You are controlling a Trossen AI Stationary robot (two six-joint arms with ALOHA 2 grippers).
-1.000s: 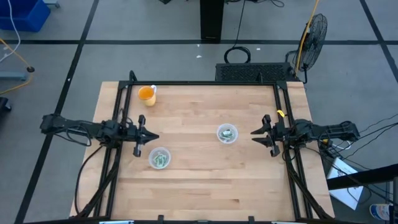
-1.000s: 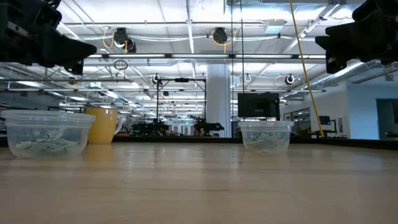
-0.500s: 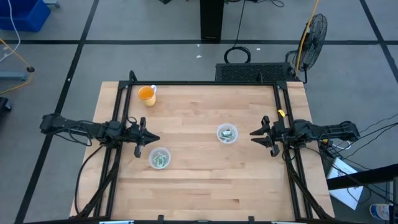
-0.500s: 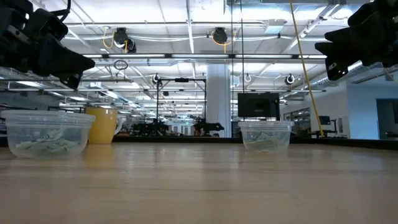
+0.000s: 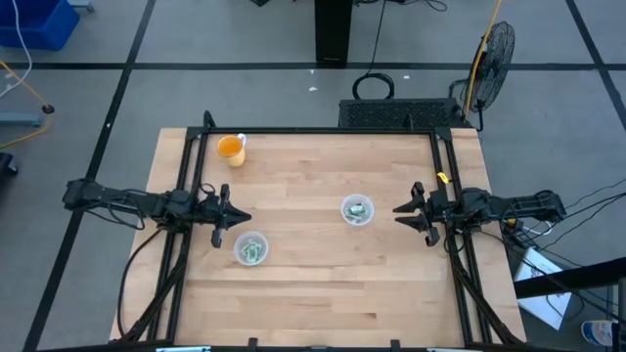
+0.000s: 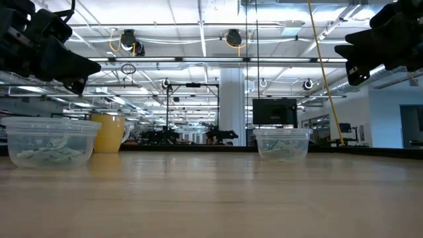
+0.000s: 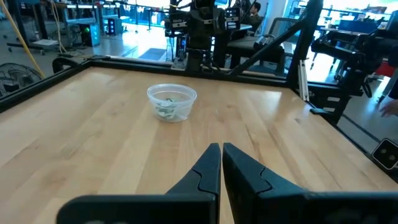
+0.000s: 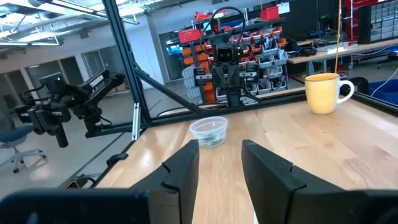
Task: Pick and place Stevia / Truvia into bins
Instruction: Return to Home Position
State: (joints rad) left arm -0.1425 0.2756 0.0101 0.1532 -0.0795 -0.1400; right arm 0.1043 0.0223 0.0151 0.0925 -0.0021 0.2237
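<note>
Pale green and white sachets lie inside two clear cups; I see no loose sachets on the wood. The left cup [image 5: 251,248] stands just near-side of my left gripper [image 5: 240,216], whose fingers are shut in its wrist view [image 7: 221,149]. The right cup [image 5: 357,210] stands a little to the left of my right gripper [image 5: 397,213], which is open [image 8: 221,146]. Both grippers hover above the table near its side rails, pointing level at each other. The low view shows the left cup [image 6: 49,142] and the right cup [image 6: 282,143] resting on their bases.
A yellow mug with orange contents [image 5: 231,148] stands at the far left corner, also seen as the mug [image 8: 326,93]. Black rails [image 5: 186,196] run along the table's left and right sides. Bare wood spreads between and in front of the cups.
In the first half second my left gripper tipped slightly, nose down, and my right gripper shifted a little; both have kept still since. The cups and the mug have not moved.
</note>
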